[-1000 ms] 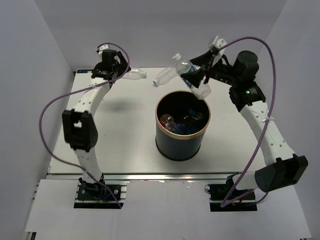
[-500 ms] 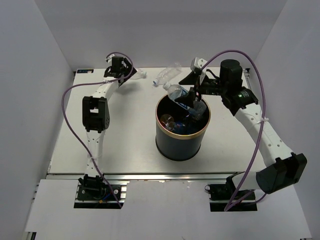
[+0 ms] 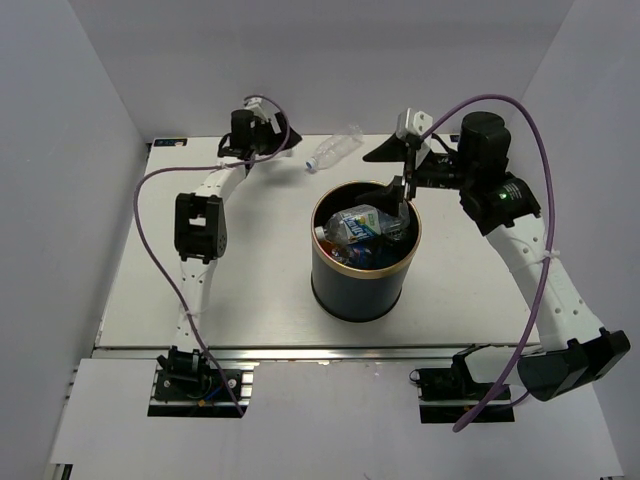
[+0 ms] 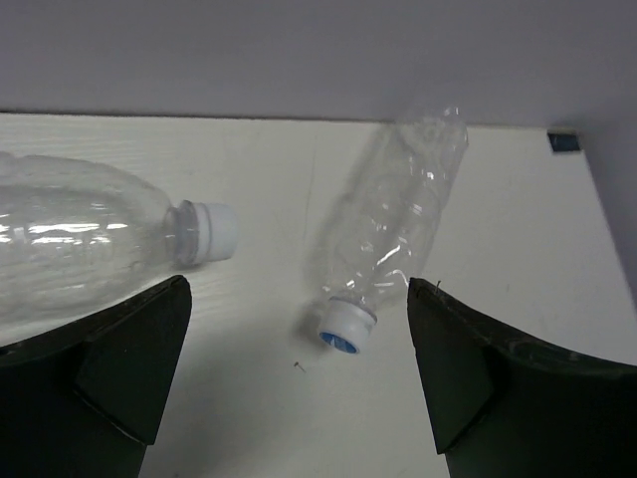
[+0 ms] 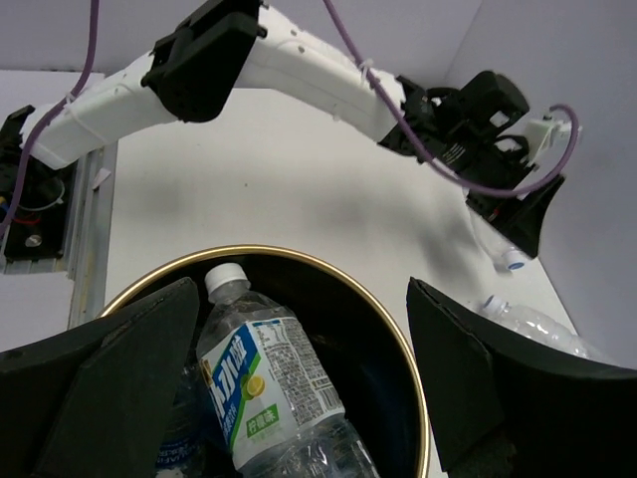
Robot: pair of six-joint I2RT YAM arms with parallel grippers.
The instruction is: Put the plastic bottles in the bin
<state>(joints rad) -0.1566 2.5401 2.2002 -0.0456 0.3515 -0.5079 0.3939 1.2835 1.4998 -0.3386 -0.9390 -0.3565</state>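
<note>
Right gripper, jaws apart, above bin's far rim; labelled bottle lies inside, beneath it. Left gripper, jaws apart, at tabletop's far edge; clear bottle just ahead.

Overhead and right-wrist views both look down into the bin.

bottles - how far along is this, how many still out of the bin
Done: the bin holds several, a green-labelled bottle on top. In hand: nothing; the right gripper hangs open over the bin. Left: two clear bottles on the table, in front of the open left gripper.
</note>
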